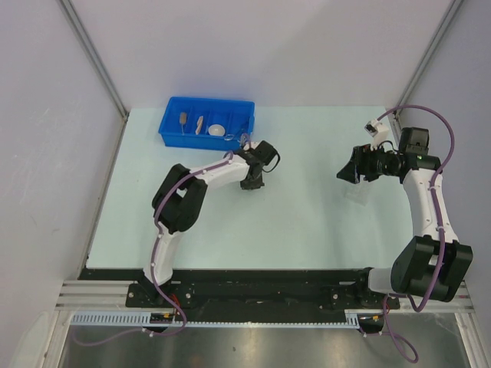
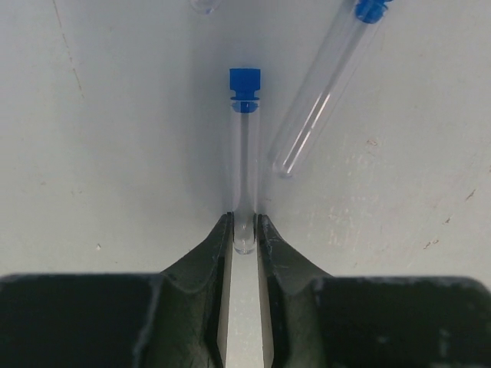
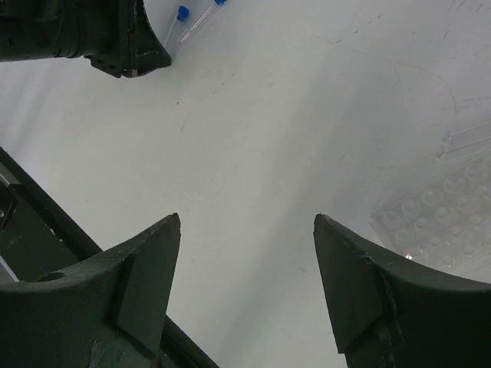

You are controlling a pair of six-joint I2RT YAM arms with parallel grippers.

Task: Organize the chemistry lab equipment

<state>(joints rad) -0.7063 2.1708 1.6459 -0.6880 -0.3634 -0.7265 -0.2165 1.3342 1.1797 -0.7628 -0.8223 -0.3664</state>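
- Fingers of the left pincer (image 2: 245,230) fill the bottom of the left wrist view. They are drawn almost together on the rounded, closed end of a tube (image 2: 245,153).
- That tube points straight away from the wrist, blue cap at its far end. It is lying on the counter (image 2: 107,153).
- Just to its right lies a second tube (image 2: 314,100), slanted. Its closed end is near the gripped tube's middle but apart from it, and its cap is cut by the top edge.
- At that same top edge, left of the gripped cap, shows the rounded tip of a third tube (image 2: 203,6); the rest is out of view.
- From its own wrist view, the right pincer (image 3: 245,222) is spread wide with nothing between its fingers, hanging over the counter.
- To its right in that view the rack (image 3: 445,215) lies on the counter, partly cut off by the picture's edge.
- Top left of the same view shows the left arm's pincer, with two blue caps just beside it.
- From above, the left arm reaches toward the middle of the counter, its pincer near the right front corner of the bin (image 1: 173,130).
- Inside the bin sit the dish (image 1: 217,130) and, to its left, two tools (image 1: 184,119). Which compartments they are in I cannot tell.
- On the far right of the counter, the right arm points its pincer leftward, well apart from the left one.
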